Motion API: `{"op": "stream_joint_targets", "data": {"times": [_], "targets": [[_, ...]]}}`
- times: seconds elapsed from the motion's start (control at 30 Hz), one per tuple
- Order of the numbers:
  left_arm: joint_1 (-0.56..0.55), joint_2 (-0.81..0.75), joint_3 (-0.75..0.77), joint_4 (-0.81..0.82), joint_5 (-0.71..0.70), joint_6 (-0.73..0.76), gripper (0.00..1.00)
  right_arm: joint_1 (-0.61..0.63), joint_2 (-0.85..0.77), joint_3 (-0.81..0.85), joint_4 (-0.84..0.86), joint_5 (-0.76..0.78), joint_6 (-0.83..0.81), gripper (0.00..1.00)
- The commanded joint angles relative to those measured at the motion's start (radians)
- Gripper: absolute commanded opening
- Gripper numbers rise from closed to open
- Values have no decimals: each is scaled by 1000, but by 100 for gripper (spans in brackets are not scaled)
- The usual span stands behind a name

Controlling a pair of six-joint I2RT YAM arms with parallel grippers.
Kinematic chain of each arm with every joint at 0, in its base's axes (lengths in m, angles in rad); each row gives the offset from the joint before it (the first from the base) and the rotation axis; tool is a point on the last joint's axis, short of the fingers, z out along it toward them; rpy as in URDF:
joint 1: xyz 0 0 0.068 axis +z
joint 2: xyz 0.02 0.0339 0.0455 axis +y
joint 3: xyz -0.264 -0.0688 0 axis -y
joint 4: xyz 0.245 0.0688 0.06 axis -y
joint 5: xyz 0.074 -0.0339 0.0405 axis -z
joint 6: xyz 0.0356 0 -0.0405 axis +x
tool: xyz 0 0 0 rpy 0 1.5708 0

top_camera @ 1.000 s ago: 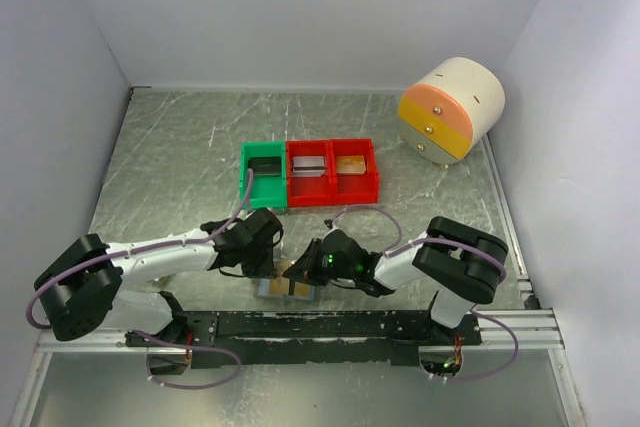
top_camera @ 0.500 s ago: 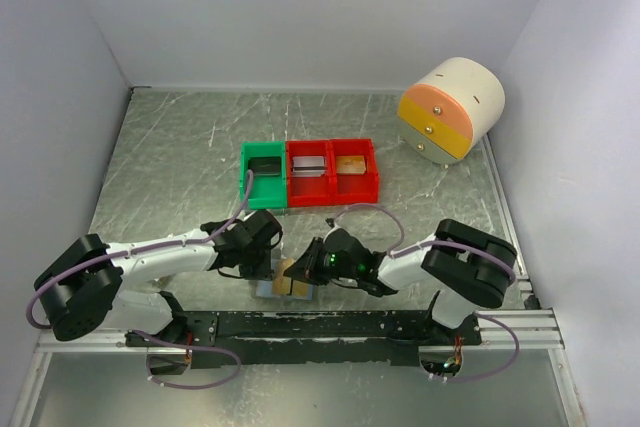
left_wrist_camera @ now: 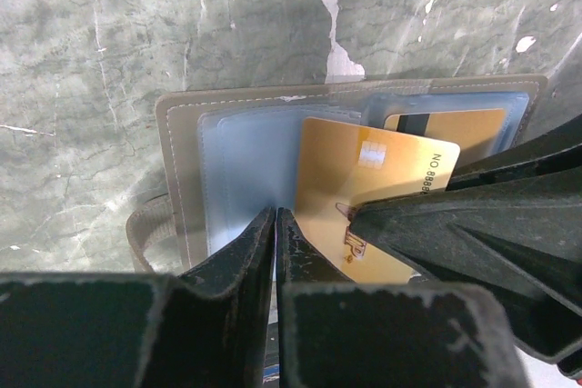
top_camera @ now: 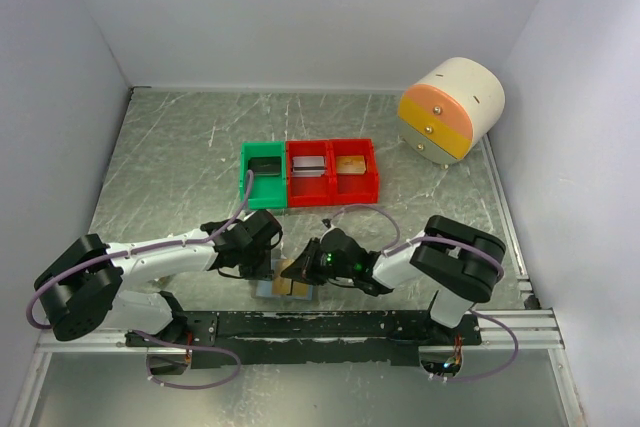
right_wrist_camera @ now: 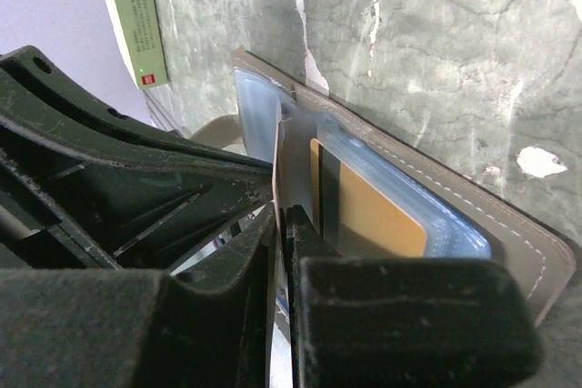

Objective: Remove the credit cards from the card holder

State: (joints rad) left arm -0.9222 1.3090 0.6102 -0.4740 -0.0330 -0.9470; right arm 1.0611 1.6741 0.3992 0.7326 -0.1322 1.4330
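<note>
The card holder (left_wrist_camera: 177, 170) lies open on the table, grey with pale blue pockets (left_wrist_camera: 245, 165). My right gripper (right_wrist_camera: 284, 211) is closing on one orange credit card (left_wrist_camera: 364, 184), which sticks out of its pocket at a tilt. A second credit card (left_wrist_camera: 450, 120) sits inside the right-hand pocket. My left gripper (left_wrist_camera: 275, 213) is shut, its tips pinched at the blue pocket's edge just left of the tilted card. From above, the holder (top_camera: 266, 290) shows between my left gripper (top_camera: 268, 269) and right gripper (top_camera: 302, 272), with the card (top_camera: 293, 277) above it.
A green bin (top_camera: 247, 179) and two red bins (top_camera: 310, 192) stand in a row mid-table. A cream, orange and yellow round drawer unit (top_camera: 450, 109) is at the back right. A small green-and-red box (right_wrist_camera: 136, 20) lies beyond the holder. The black mounting rail (top_camera: 330, 325) runs just in front of the holder.
My right gripper is closing on the orange card and the card has come up and tilted out of its pocket. The left gripper has stayed in place.
</note>
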Motion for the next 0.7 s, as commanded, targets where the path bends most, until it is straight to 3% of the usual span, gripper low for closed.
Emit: {"op": "stream_joint_targets", "data": {"times": [0.0, 0.07, 0.4, 0.53, 0.67], "targets": [[-1, -8, -8, -22, -14, 5, 16, -3, -56, -8, -27, 26, -23, 6], [0, -8, -4, -23, -17, 5, 16, -3, -75, -9, -43, 24, -34, 0], [0, -80, 20, -32, -49, 18, 24, -4, -331, 2, -369, 115, -192, 0], [0, -128, 59, -71, -92, 26, 41, -4, -426, 31, -494, 165, -324, 0], [6, -184, 120, -137, -180, 47, 71, -3, -524, 66, -601, 238, -475, 0]]}}
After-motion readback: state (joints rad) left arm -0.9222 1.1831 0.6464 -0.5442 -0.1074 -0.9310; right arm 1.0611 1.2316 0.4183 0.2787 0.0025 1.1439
